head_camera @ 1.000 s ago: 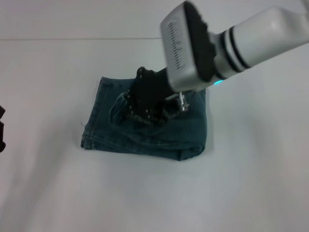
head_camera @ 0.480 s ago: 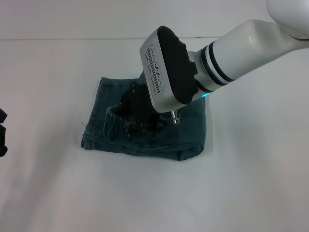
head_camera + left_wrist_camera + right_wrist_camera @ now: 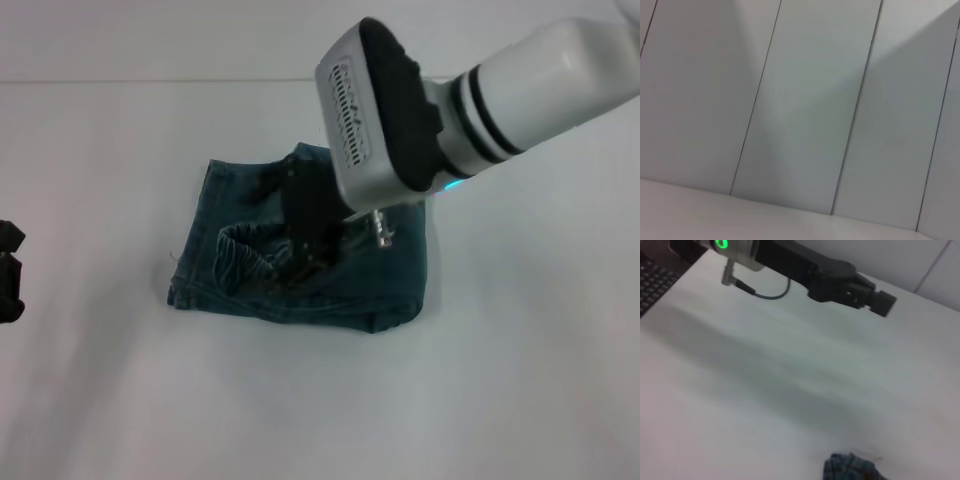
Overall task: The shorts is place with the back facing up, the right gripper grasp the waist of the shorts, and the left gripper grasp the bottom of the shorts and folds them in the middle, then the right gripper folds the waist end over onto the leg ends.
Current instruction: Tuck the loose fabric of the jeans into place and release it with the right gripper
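The shorts lie folded into a compact blue-green denim bundle in the middle of the white table. The ruched waist rests on top of the bundle's left part, near the leg ends at the left edge. My right gripper hangs just over the bundle's centre, right beside the waist, with its big white wrist above. A scrap of the shorts shows in the right wrist view. My left gripper sits at the table's far left, away from the cloth, and also appears as the left gripper in the right wrist view.
The left wrist view holds only a pale panelled wall. A dark keyboard lies beyond the table's corner in the right wrist view. The left arm's cable hangs above the table.
The right arm moved only slightly over the shorts. The waist band that was under the gripper now lies on the bundle's left part.
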Controlling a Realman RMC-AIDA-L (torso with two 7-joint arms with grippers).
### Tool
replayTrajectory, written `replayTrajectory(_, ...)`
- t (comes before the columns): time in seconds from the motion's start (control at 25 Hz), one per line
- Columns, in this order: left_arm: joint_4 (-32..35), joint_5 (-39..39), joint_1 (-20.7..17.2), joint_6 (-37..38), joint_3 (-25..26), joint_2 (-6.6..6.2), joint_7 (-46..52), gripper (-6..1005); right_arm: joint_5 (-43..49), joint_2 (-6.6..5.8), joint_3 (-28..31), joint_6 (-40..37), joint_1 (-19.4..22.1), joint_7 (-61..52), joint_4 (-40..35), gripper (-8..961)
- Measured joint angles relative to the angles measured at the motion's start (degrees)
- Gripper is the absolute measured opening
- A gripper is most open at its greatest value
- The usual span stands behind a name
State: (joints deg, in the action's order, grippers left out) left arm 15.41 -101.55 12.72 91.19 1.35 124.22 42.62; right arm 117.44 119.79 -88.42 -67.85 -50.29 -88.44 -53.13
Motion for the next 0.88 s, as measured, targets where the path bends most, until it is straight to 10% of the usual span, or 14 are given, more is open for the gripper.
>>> replayTrajectory(0.44,3.82,-0.81,0.56,2.4,-10.86,-0.21,1.96,51,10.75,-0.67,13.2,-3.83,7.43,-7.66,-5.0,944)
replayTrajectory(0.88,8.65,-0.81,0.75,3.17,-22.36,-0.2,5.54,203,11.25,-4.14,18.57,-7.18,-0.11,-7.7,9.84,868)
